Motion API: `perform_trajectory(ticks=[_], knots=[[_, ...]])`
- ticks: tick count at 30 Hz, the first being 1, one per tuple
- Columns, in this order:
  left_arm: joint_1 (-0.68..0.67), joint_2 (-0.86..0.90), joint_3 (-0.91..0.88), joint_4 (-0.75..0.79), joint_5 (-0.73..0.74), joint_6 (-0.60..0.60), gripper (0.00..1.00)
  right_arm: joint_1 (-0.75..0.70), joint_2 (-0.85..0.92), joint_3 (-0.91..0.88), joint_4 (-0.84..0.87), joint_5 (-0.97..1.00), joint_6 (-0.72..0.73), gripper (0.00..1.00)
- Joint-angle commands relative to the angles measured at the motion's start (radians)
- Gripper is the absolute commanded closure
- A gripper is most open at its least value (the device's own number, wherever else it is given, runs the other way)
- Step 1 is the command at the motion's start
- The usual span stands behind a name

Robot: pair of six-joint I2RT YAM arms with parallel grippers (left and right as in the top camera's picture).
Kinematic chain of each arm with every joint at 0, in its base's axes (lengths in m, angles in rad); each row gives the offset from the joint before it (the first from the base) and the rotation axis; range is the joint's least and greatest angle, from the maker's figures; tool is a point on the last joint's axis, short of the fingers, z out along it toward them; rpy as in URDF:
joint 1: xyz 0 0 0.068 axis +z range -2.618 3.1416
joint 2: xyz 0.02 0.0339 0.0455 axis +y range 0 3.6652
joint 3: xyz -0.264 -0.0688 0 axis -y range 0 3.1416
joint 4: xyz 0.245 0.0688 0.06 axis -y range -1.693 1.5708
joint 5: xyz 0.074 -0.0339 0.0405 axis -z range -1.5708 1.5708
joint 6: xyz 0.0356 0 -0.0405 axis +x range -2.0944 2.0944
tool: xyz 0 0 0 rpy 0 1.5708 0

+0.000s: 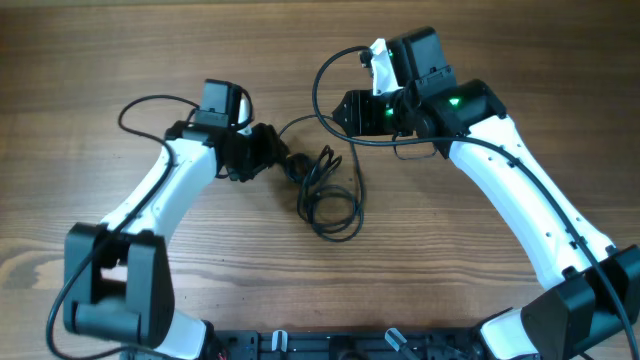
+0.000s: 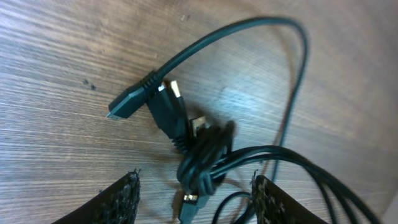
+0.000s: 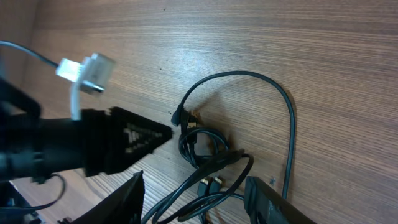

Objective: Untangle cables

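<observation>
Left gripper [image 1: 282,160], overhead: jaws parted, nothing held, tips just left of the cables [image 1: 325,190], which lie in one tangled black heap at mid-table [image 1: 420,290]. The right gripper [image 1: 345,108] hangs just beyond the heap. Left wrist: two fingers [image 2: 121,200] straddle the knot with a gap on each side. Four plug ends [image 2: 124,106] counted, at least two gold-tipped; the cord count cannot be told. Right wrist: jaws parted, nothing clamped, two fingers [image 3: 273,205] with loose loops showing between them.
</observation>
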Motion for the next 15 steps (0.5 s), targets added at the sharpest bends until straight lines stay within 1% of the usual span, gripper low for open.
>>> perform_trajectory(ticks=[1, 2, 4, 6, 7, 13, 15], knots=[[-0.047, 0.033, 0.000, 0.023, -0.011, 0.036, 0.40, -0.001, -0.020, -0.002, 0.005, -0.015, 0.008, 0.46], [-0.063, 0.046, 0.000, 0.029, -0.040, 0.037, 0.40, -0.001, -0.020, -0.002, 0.005, -0.015, 0.008, 0.46], [-0.073, 0.061, 0.000, 0.029, -0.070, 0.032, 0.44, -0.001, -0.020, -0.002, 0.005, -0.015, 0.007, 0.46], [-0.074, 0.076, 0.000, 0.029, -0.076, 0.028, 0.53, -0.001, -0.020, -0.002, 0.005, -0.015, 0.008, 0.46], [-0.074, 0.080, 0.000, 0.029, -0.076, 0.025, 0.55, -0.001, -0.020, -0.002, 0.005, -0.015, 0.008, 0.45], [-0.074, 0.093, 0.000, 0.024, -0.107, 0.026, 0.58, -0.001, -0.020, -0.003, 0.005, -0.015, 0.008, 0.45], [-0.074, 0.101, 0.000, 0.022, -0.108, 0.026, 0.63, -0.001, -0.020, -0.003, 0.004, -0.015, 0.008, 0.45]])
